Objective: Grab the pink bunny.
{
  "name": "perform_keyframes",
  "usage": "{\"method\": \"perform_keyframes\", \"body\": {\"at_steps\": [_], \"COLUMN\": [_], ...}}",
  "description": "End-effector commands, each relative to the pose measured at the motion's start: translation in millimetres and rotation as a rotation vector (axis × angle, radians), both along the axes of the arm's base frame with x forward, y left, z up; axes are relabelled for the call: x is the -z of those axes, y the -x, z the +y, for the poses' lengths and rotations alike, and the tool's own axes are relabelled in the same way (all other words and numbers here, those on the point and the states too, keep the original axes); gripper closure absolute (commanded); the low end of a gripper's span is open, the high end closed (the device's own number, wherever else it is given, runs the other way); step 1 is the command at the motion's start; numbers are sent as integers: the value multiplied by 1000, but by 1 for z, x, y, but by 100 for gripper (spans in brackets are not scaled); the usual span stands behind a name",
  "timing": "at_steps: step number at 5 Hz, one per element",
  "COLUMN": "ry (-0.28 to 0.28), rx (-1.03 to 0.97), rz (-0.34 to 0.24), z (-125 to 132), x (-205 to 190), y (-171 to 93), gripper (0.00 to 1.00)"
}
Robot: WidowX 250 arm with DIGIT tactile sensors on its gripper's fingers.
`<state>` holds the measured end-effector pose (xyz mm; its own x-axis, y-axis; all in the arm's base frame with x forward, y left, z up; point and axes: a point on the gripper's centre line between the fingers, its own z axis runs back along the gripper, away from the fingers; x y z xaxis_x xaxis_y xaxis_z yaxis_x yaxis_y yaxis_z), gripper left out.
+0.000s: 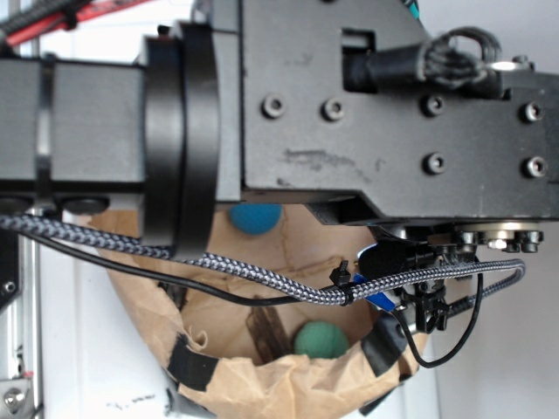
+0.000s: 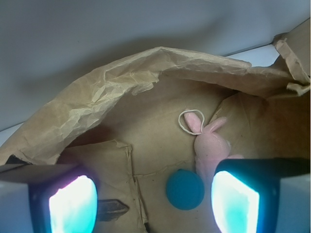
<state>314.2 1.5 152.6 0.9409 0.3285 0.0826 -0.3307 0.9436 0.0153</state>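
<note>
Bunny (image 2: 210,145): you have one.
Blue ball (image 2: 184,189): one.
Green ball (image 1: 320,340): one.
Paper bag (image 2: 121,87): one.

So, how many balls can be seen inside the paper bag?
2. The blue ball lies at the bag's far side, half hidden under the arm; the green ball lies near the front rim of the paper bag. The arm may hide more.

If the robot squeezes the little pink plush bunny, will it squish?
Probably. The small pale-pink plush bunny looks soft, so it would likely squash and flop. It seems light. Its white string loop might snag. Unlike the round blue ball, it shouldn't roll.
</note>
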Motion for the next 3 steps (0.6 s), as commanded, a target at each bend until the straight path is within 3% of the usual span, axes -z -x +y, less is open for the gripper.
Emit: {"method": "perform_keyframes", "body": {"at_steps": [1,3], "ry": [5,-45], "rx": [35,79], "rz": [-88,-73], "z": [33,62], "x": [12,45], "y": [8,29], "gripper": [0,0]}}
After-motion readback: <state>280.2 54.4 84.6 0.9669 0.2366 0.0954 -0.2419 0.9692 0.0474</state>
